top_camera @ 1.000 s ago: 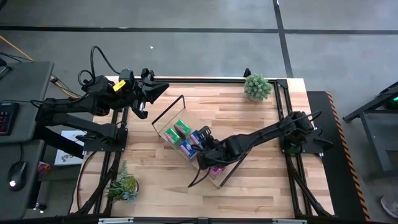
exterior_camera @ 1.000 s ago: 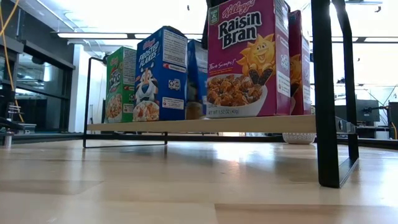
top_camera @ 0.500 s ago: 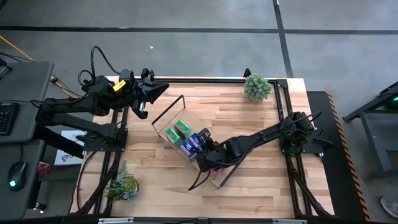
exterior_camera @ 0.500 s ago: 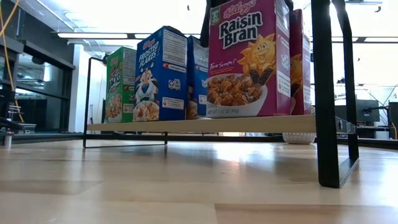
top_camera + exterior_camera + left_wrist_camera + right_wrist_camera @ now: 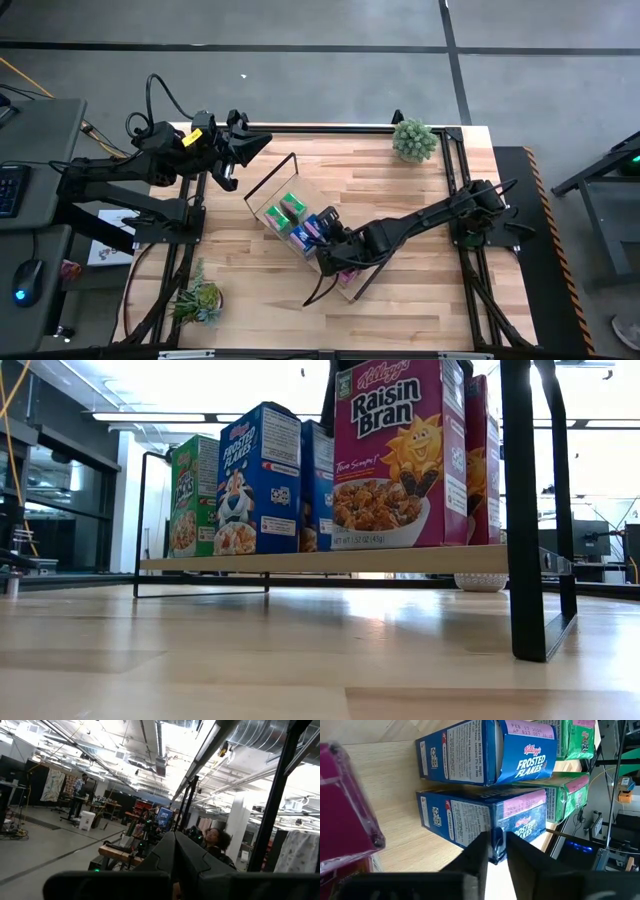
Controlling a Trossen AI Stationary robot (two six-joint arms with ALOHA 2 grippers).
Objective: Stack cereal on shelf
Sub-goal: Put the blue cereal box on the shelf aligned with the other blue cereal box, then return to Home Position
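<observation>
The shelf (image 5: 262, 195) lies slantwise mid-table; its light-wood board (image 5: 330, 560) rests on black wire end frames. On it stand green cereal boxes (image 5: 288, 208) (image 5: 192, 495), blue ones (image 5: 305, 232) (image 5: 258, 478) and pink ones (image 5: 347, 275) (image 5: 400, 455), each on its bottom end. My right gripper (image 5: 328, 243) (image 5: 495, 851) reaches over the shelf among the blue boxes and is opening at the rear blue box (image 5: 470, 817). My left gripper (image 5: 262, 140) (image 5: 174, 845) hovers shut above the table's far left corner, away from the shelf. My right gripper touches the rear blue box with its two fingers (image 5: 477, 852), at the edge nearest the wrist camera (image 5: 496, 840). It comes from the table's right side, over the shelf. The box stands beside the other blue box (image 5: 470, 750); its foot is hidden from view.
One small potted plant (image 5: 414, 138) stands at the far right corner and another (image 5: 198, 298) at the near left corner. Bare plank tabletop lies right of and nearer than the shelf. The shelf's black end frame (image 5: 530, 510) rises close to the low camera.
My right gripper has edged slightly along the shelf, now opening at the rear blue box, which has shifted a little behind the front blue one. The left arm has kept still.
</observation>
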